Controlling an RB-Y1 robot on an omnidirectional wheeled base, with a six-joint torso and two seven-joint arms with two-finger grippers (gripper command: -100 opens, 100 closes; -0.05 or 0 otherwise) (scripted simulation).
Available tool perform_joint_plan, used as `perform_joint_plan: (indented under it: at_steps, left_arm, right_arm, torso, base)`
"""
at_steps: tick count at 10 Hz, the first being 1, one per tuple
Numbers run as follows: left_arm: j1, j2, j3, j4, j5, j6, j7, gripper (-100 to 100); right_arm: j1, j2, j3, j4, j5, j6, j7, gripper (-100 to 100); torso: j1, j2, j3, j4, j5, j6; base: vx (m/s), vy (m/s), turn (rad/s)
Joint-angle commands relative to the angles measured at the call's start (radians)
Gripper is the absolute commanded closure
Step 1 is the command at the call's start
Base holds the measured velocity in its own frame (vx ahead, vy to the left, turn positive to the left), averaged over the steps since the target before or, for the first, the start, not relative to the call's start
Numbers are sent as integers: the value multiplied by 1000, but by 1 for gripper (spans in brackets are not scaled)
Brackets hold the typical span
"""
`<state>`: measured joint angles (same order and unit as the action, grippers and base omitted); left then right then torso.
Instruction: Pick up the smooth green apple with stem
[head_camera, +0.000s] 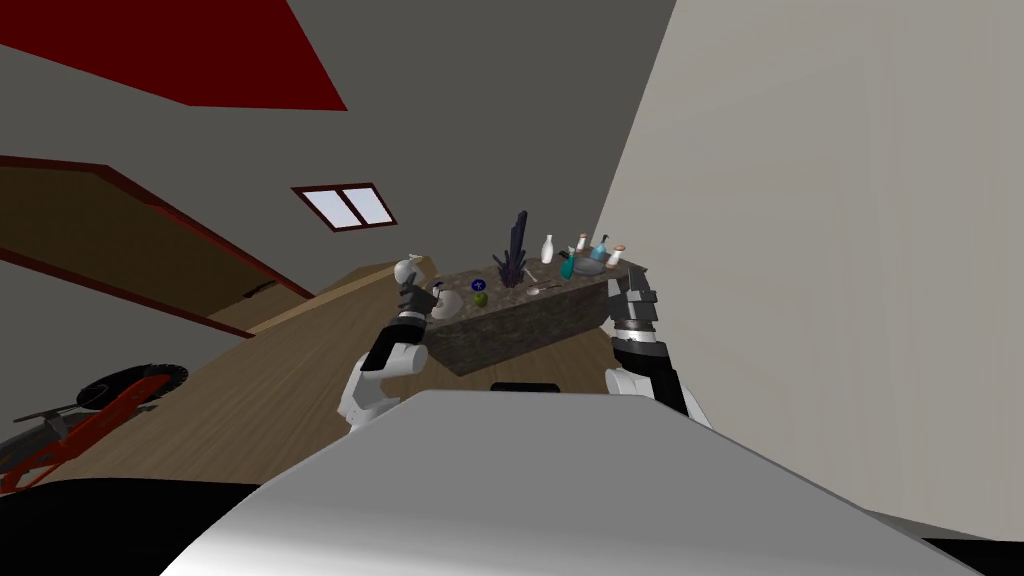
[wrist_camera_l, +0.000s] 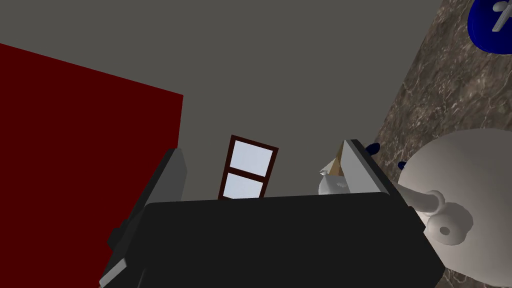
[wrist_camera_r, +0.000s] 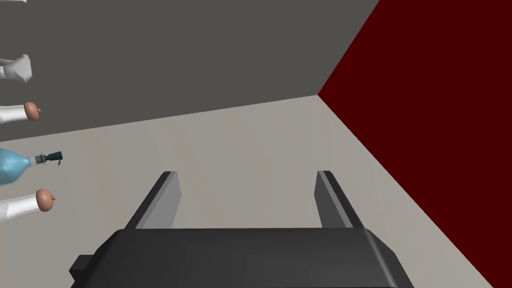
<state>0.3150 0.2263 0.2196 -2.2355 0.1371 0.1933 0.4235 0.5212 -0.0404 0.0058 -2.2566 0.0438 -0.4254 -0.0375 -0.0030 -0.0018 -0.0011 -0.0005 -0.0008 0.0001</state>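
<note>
The left gripper (wrist_camera_l: 265, 170) has its fingers spread wide and empty at the left end of the marble counter (wrist_camera_l: 440, 100), just beside a white round pot (wrist_camera_l: 465, 185). To reach well, I judge it should swing right, clear the pot and the blue disc (wrist_camera_l: 492, 22), then come down astride the fruit. The green apple (head_camera: 480, 298) lies on the counter to the right of these fingers, past the pot, just nearer than the disc. The right gripper (wrist_camera_r: 250, 200) hangs wide open at the right end.

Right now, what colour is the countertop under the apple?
Countertop: mottled brown-grey marbling, best in the left wrist view.
</note>
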Motion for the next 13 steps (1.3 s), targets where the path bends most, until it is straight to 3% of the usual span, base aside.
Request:
perform_joint_plan:
  at_steps: [1, 3, 4, 6, 7, 9, 10, 12, 13]
  left_arm:
    - [-15, 15, 8, 5, 17, 50, 26, -100]
    - [-15, 15, 8, 5, 17, 92, 26, -100]
    - [-31, 32, 17, 10, 35, 129, 54, -100]
    - [-31, 32, 17, 10, 35, 173, 54, -100]
    - [-48, 47, 25, 15, 54, 213, 81, -100]
    - [-48, 47, 25, 15, 54, 256, 81, -100]
    - [-64, 63, 33, 21, 73, 295, 110, -100]
    - [-64, 63, 33, 21, 73, 340, 110, -100]
    - [-81, 78, 41, 27, 93, 381, 138, -100]
  right_arm:
    - [0, 0, 0, 0, 0, 0, 0, 0]
    - [0, 0, 0, 0, 0, 0, 0, 0]
    - [0, 0, 0, 0, 0, 0, 0, 0]
    - [0, 0, 0, 0, 0, 0, 0, 0]
    - [0, 0, 0, 0, 0, 0, 0, 0]
    - [0, 0, 0, 0, 0, 0, 0, 0]
    - [0, 0, 0, 0, 0, 0, 0, 0]
    - [0, 0, 0, 0, 0, 0, 0, 0]
    - [0, 0, 0, 0, 0, 0, 0, 0]
  torso:
    - [0, 0, 0, 0, 0, 0]
    - [0, 0, 0, 0, 0, 0]
    - [1, 0, 0, 0, 0, 0]
    - [1, 0, 0, 0, 0, 0]
    - [2, 1, 0, 0, 1, 0]
    - [1, 0, 0, 0, 0, 0]
    - [1, 0, 0, 0, 0, 0]
    - [1, 0, 0, 0, 0, 0]
    - [2, 0, 0, 0, 0, 0]
  base:
    - [25, -55, 34]
    - [25, -42, 10]
    - [34, -44, 29]
    - [11, -22, 21]
    - [22, -35, 24]
    - [25, -35, 13]
    - [20, -37, 34]
    - [22, -32, 12]
    - [24, -38, 25]
